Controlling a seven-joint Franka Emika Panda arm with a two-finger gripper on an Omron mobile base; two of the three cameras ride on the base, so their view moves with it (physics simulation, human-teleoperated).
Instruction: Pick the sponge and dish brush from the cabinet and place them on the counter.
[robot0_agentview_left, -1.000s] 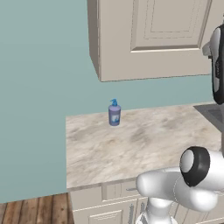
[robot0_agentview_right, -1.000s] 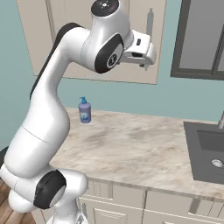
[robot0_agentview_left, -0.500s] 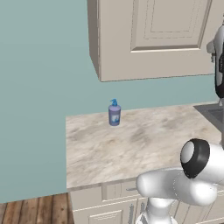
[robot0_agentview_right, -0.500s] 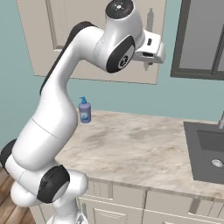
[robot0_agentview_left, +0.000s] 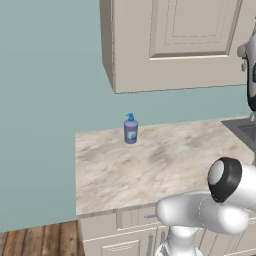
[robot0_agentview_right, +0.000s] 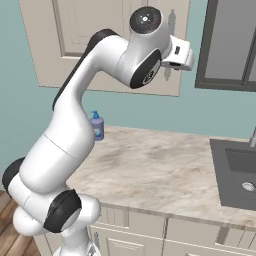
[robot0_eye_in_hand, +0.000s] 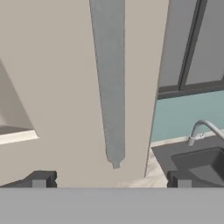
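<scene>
cabinet (robot0_agentview_left: 185, 45): hangs on the teal wall above the bench, door closed
soap bottle (robot0_agentview_left: 130, 129): blue, upright at the back of the bench, under the cabinet's left end
bench (robot0_agentview_left: 165, 165): marbled slab, bare in front of the bottle
handle (robot0_eye_in_hand: 110, 83): long grey bar on the cabinet door, straight ahead of the gripper
gripper (robot0_eye_in_hand: 111, 179): jaws wide, holding nothing, close to the handle
sink (robot0_agentview_right: 239, 172): dark basin at the bench's right end, tap behind it

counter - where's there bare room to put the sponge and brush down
Most of the counter is bare: the whole marbled stretch from the front edge back toward the wall, between the soap bottle at the back left and the sink on the right. The only crowded spot is the back corner around the bottle. The cabinet door above is closed.
</scene>
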